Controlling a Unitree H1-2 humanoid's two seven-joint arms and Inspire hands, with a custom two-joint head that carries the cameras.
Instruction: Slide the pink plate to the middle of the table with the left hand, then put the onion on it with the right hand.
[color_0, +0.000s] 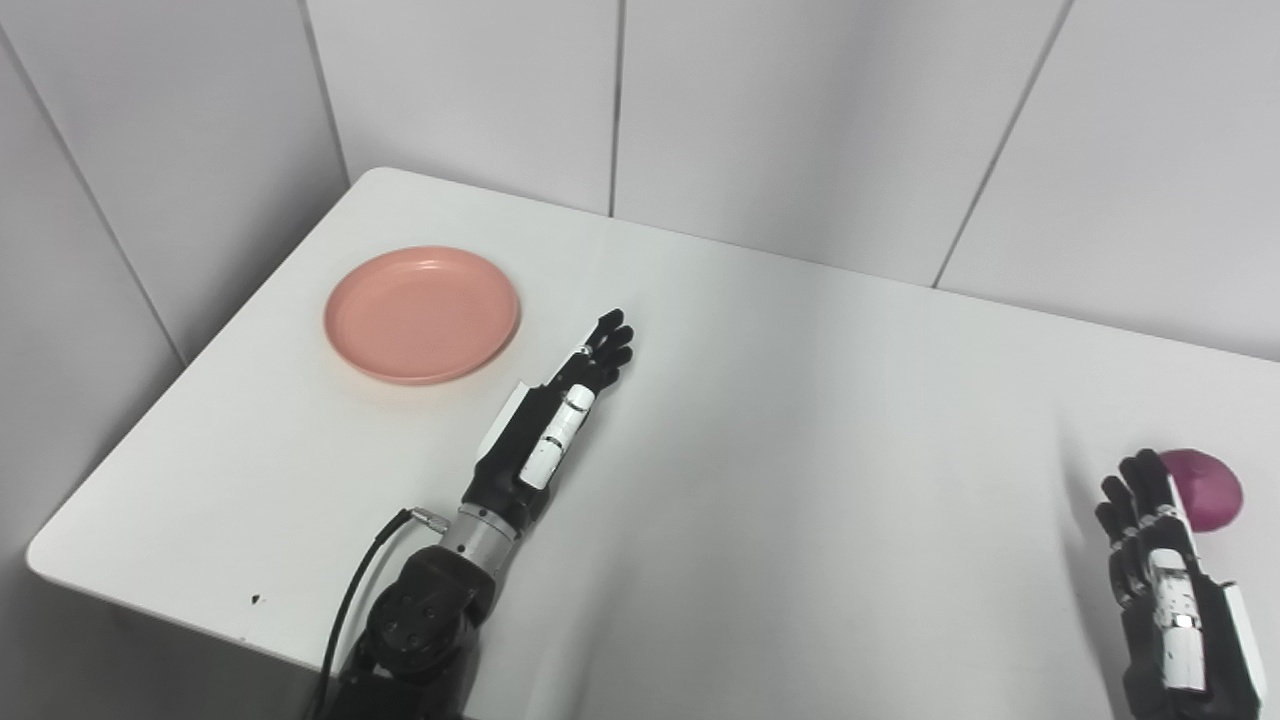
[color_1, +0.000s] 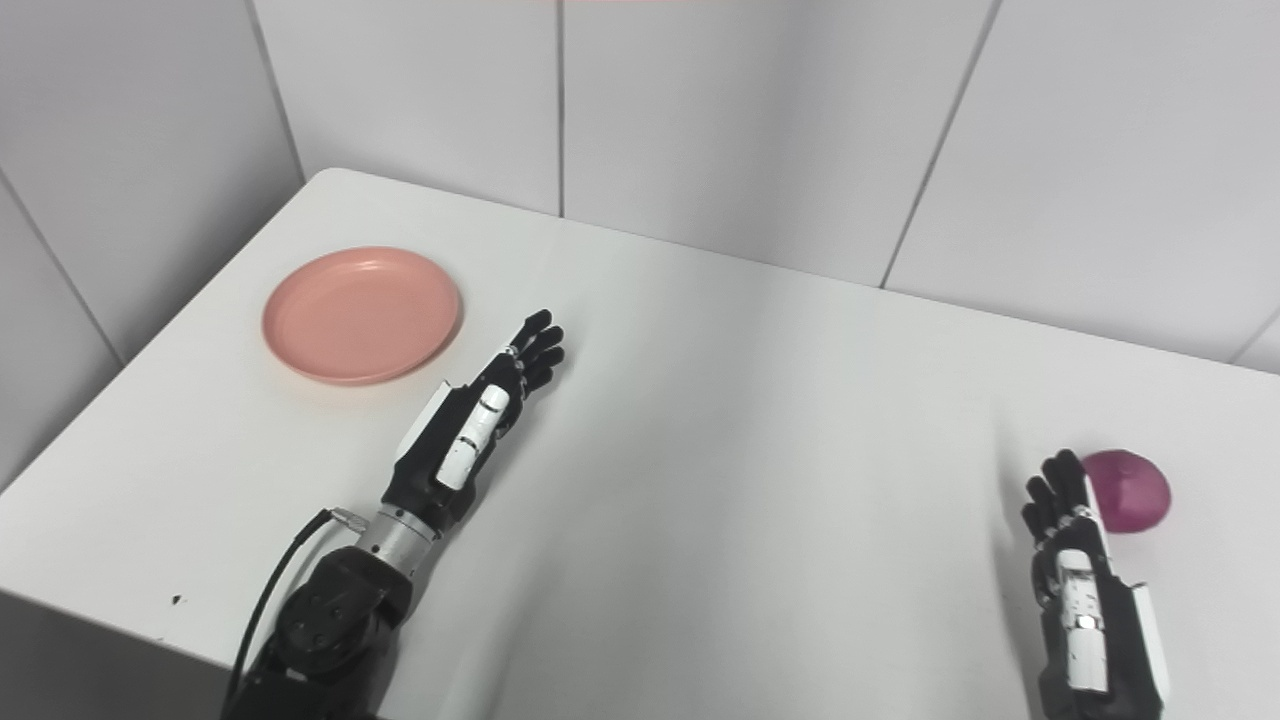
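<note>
A round pink plate (color_0: 421, 314) lies flat near the table's far left corner. My left hand (color_0: 556, 414) is stretched out over the table to the right of the plate, fingers straight and holding nothing, a short gap from the plate's rim. A purple onion (color_0: 1207, 488) rests at the right side of the table. My right hand (color_0: 1160, 570) stands edge-up just left of and nearer than the onion, open and empty, its fingertips (color_0: 1135, 480) close beside the onion without clasping it.
The white table (color_0: 800, 420) is bounded by grey wall panels (color_0: 800, 120) at the back and on the left. Its left edge and near left corner show, with a small dark speck (color_0: 256, 600) by the front edge.
</note>
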